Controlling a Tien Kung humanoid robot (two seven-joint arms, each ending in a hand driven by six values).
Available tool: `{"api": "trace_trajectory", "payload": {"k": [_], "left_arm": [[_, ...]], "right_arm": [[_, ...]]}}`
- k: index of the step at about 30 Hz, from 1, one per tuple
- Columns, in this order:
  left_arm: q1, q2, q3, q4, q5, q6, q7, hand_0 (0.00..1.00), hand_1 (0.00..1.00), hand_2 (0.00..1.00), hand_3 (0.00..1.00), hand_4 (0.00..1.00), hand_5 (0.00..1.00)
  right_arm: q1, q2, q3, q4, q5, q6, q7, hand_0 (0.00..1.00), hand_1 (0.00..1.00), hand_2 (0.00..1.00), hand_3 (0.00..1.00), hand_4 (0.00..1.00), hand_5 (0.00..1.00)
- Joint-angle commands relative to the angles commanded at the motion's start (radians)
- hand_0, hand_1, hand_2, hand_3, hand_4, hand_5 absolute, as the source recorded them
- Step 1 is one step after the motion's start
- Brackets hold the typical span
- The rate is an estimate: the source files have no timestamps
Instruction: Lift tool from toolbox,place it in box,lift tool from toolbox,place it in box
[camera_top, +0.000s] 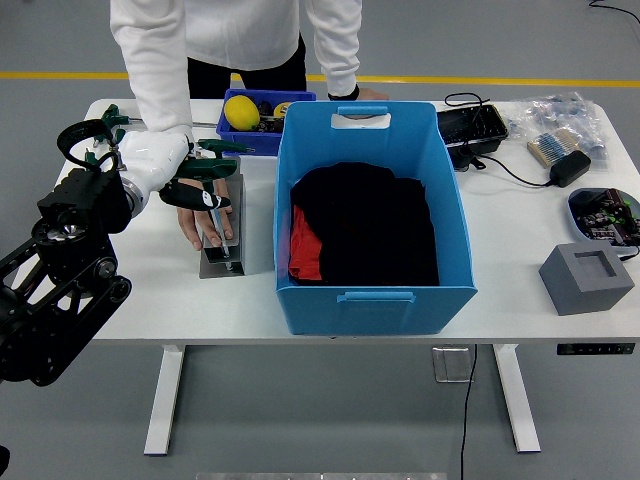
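A grey metal toolbox (235, 262) stands on the white table left of the big blue box (370, 300). The person's hand (197, 227) lies flat on it. My left hand (193, 190), white with black fingers, hovers just above the toolbox's far end. Its fingers are curled around a green-handled tool (218, 168). A second green handle (228, 148) shows just behind. The blue box holds black cloth (365, 225) and a red piece (303, 245). My right hand is out of view.
A small blue bin (262, 144) with a yellow ball (241, 112) sits behind the toolbox. Green clamps (108, 122) lie far left. To the right are a black tray (472, 126), a power adapter (570, 167), plastic bags (560, 120) and a grey foam block (587, 278). The person's other hand (362, 94) rests behind the blue box.
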Motion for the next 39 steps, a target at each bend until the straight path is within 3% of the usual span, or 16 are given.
{"api": "trace_trajectory", "payload": {"k": [4,5,10,11,39], "left_arm": [[-0.004,0.0,0.002,0.01,0.0,0.001,-0.001,0.452,0.333,0.302,0.465,0.998,0.685],[-0.005,0.0,0.002,0.011,0.0,0.001,-0.001,0.386,0.29,0.267,0.382,0.998,0.687],[-0.011,0.0,0.005,0.017,0.0,-0.004,-0.002,0.386,0.29,0.267,0.382,0.998,0.687],[-0.012,0.001,0.005,0.017,0.0,-0.004,-0.002,0.377,0.268,0.25,0.333,0.998,0.69],[-0.02,0.007,0.006,0.014,-0.019,-0.025,-0.002,0.293,0.167,0.165,0.228,0.998,0.698]], "right_arm": [[0.001,0.0,0.0,0.0,0.0,0.0,0.0,0.673,0.642,0.708,0.575,0.781,0.728],[0.001,0.0,0.0,0.0,0.0,0.0,0.0,0.673,0.642,0.708,0.575,0.782,0.729],[0.001,-0.001,0.0,0.0,-0.001,0.0,0.0,0.673,0.642,0.708,0.575,0.782,0.729],[0.001,-0.001,0.0,0.0,-0.001,0.0,0.0,0.672,0.641,0.708,0.575,0.781,0.729],[0.003,-0.002,-0.001,-0.001,-0.001,0.001,0.0,0.673,0.642,0.708,0.574,0.782,0.729]]}}
